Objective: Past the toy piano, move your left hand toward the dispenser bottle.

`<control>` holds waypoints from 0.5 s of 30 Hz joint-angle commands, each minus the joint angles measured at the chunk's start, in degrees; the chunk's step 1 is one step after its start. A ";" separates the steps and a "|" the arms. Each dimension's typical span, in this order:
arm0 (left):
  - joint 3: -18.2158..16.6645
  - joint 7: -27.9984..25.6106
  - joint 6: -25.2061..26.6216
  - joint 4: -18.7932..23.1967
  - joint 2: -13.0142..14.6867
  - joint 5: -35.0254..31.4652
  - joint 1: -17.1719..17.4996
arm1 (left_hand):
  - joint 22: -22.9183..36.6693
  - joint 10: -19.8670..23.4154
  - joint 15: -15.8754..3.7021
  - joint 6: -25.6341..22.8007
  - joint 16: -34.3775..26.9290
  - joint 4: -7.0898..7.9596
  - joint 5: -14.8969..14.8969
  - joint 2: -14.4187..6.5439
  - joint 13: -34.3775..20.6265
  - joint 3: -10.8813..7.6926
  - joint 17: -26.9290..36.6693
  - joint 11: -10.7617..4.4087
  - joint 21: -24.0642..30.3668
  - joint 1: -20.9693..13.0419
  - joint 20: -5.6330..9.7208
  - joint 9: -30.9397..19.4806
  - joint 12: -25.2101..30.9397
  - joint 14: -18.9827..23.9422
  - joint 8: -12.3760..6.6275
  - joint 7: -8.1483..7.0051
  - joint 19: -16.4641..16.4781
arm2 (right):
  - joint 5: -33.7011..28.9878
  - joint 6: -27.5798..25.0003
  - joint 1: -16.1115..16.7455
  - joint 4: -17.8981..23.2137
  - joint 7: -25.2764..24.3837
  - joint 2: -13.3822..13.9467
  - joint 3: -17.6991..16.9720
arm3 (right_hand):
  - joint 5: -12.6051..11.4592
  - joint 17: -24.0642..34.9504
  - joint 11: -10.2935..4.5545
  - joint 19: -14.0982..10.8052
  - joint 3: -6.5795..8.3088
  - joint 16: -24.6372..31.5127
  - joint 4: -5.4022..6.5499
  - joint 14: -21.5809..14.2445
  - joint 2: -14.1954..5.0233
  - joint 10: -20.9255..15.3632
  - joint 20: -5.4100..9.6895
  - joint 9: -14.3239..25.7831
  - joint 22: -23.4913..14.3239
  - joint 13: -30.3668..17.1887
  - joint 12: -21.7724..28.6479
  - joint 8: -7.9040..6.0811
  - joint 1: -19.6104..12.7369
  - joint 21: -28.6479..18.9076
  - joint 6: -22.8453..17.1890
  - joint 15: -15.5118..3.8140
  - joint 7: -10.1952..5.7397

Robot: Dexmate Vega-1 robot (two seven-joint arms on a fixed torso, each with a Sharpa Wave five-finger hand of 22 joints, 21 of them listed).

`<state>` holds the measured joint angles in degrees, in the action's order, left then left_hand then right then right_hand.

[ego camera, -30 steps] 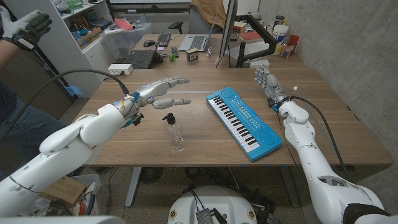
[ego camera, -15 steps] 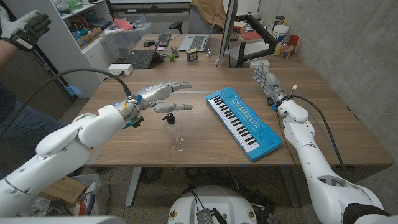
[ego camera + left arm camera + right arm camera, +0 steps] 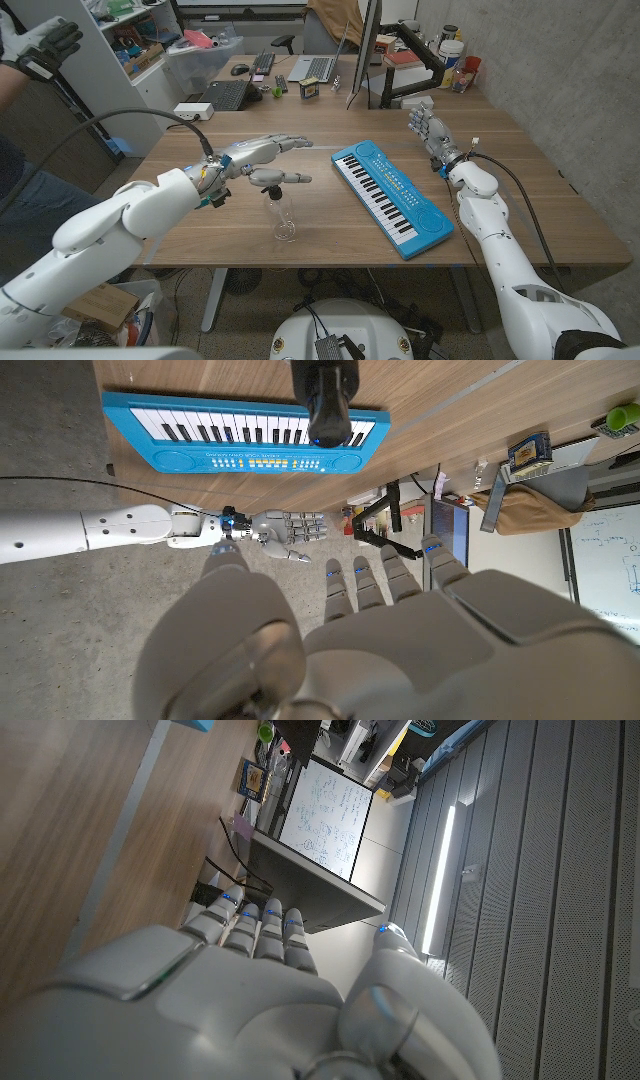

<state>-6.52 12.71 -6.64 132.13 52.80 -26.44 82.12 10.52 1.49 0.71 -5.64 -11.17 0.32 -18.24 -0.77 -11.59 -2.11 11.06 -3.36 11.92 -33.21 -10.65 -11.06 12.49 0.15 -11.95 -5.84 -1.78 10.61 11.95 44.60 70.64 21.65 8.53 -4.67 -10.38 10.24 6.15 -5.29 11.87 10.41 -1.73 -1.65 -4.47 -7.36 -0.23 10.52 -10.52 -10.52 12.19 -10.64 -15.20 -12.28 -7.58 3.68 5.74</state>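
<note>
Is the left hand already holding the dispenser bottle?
No: in the head view the left hand hovers open above the dispenser bottle, its fingers spread and not closed around it.

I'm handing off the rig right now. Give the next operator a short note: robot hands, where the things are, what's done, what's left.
Left robot hand: holds nothing, fingers stretched out, directly above the dispenser bottle, thumb over its black pump head; contact cannot be told.
Right robot hand: holds nothing, fingers apart, near the table's far right, beyond the toy piano.
Bottle stands upright, centre-front of the table, piano to its right.
Done: the reach to the bottle is nearly complete.
Left: close the last gap if needed.
</note>
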 commanded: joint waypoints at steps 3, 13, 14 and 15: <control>-1.30 4.40 -2.22 0.67 0.63 0.01 0.18 | 0.20 -0.07 -0.13 -1.13 0.00 -0.06 0.10 0.02 -0.33 0.40 0.15 -0.40 -0.08 -0.64 -0.49 -0.10 0.03 -0.13 -0.18 -0.28 -0.03 | 0.03 -0.35 0.10 0.29 -0.28 0.17 -0.06 | -0.24 0.15 -0.05 -0.39 -0.10 0.23 -0.31 -0.15 -0.04 -0.29 0.05 0.10 -0.15 -0.10 -0.07 -0.36 0.49 0.04 -0.24 0.11 -0.37; -2.69 6.40 -2.62 2.14 0.01 -1.30 1.33 | 0.19 0.88 -0.49 -2.52 0.03 -0.28 0.00 -0.08 -0.33 0.40 0.10 -0.85 -0.13 -1.15 -0.21 -0.10 0.39 -0.32 -0.60 -0.52 -0.19 | 0.17 -0.21 0.07 0.02 0.01 0.24 -0.11 | -0.25 0.14 -0.03 -0.39 -0.10 0.23 -0.35 -0.19 -0.10 -0.24 0.01 0.10 -0.15 -0.10 -0.10 -0.36 0.46 0.08 -0.23 0.16 -0.36; -2.98 6.58 -2.63 2.34 -0.16 -1.40 1.56 | 0.19 0.92 -0.50 -2.56 0.03 -0.30 -0.01 -0.08 -0.33 0.40 0.10 -0.85 -0.14 -1.19 -0.21 -0.10 0.40 -0.32 -0.60 -0.61 -0.20 | 0.19 -0.20 0.11 0.05 0.03 0.26 -0.14 | -0.26 0.14 -0.04 -0.39 -0.10 0.23 -0.36 -0.21 -0.10 -0.27 0.01 0.10 -0.15 -0.10 -0.09 -0.35 0.46 0.09 -0.21 0.12 -0.39; -3.30 6.76 -2.65 2.51 -0.38 -1.38 1.82 | 0.19 0.93 -0.59 -2.60 -0.01 -0.32 -0.02 -0.10 -0.33 0.40 0.09 -0.88 -0.14 -1.25 -0.20 -0.10 0.40 -0.23 -0.60 -0.60 -0.22 | 0.26 -0.21 0.14 0.06 0.06 0.25 -0.18 | -0.26 0.14 0.01 -0.39 -0.10 0.22 -0.36 -0.19 -0.10 -0.30 0.02 0.10 -0.15 -0.10 -0.07 -0.36 0.47 0.09 -0.24 0.16 -0.38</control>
<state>-8.13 17.16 -8.68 133.23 53.16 -26.92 82.65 10.53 2.03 0.37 -7.51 -11.17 0.13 -18.24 -0.84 -11.59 -1.93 11.05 -3.89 11.92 -33.75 -10.65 -11.06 12.49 -0.18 -12.36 -6.26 -1.78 10.64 11.73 44.66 70.84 21.49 8.65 -4.72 -10.38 10.25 6.15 -5.37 11.63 10.41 -1.97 -1.65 -4.47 -7.36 -0.32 10.52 -10.52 -10.52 12.19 -10.64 -15.20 -12.29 -7.58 3.68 5.74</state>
